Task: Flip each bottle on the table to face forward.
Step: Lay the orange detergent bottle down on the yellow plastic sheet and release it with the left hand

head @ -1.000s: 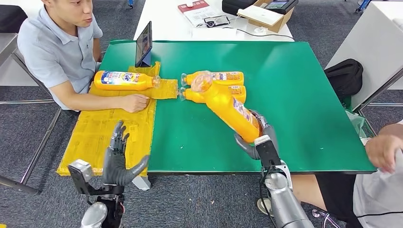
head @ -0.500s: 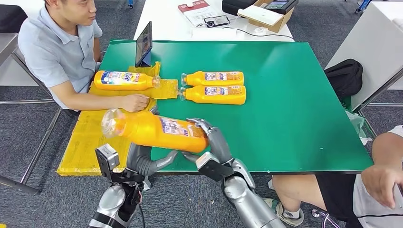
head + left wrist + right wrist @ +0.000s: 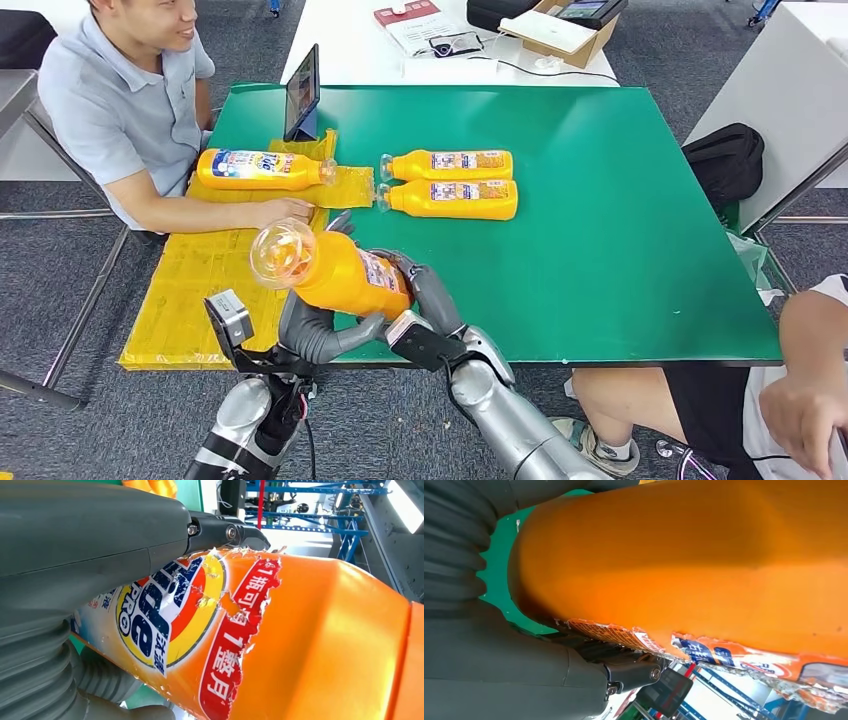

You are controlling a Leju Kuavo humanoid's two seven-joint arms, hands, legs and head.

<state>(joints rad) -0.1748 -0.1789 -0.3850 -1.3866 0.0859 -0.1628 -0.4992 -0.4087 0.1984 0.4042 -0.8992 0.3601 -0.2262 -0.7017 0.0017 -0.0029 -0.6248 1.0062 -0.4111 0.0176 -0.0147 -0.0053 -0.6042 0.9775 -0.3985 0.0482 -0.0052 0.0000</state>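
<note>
Both hands hold an orange bottle (image 3: 340,278) above the table's front edge, its clear cap (image 3: 283,253) raised toward me. My left hand (image 3: 312,330) cups it from below and my right hand (image 3: 428,298) wraps its base end. Up close, the left hand (image 3: 75,555) lies over the blue and red label of the bottle (image 3: 310,640), and the right hand (image 3: 489,675) clasps the plain orange side of the bottle (image 3: 704,555). Two more orange bottles (image 3: 452,163) (image 3: 452,198) lie side by side on the green table (image 3: 620,230). Another bottle (image 3: 262,168) lies on the yellow mat (image 3: 200,280).
A seated person at the left rests a forearm and fist (image 3: 285,214) on the yellow mat. A dark tablet (image 3: 303,92) stands at the table's back left. Another person's arm (image 3: 800,390) is at the lower right. A black bag (image 3: 728,160) sits beside the table.
My right hand carried the bottle from the table's middle to the front left. My left hand rose and took hold underneath. The bottle's cap end has since tilted up toward me.
</note>
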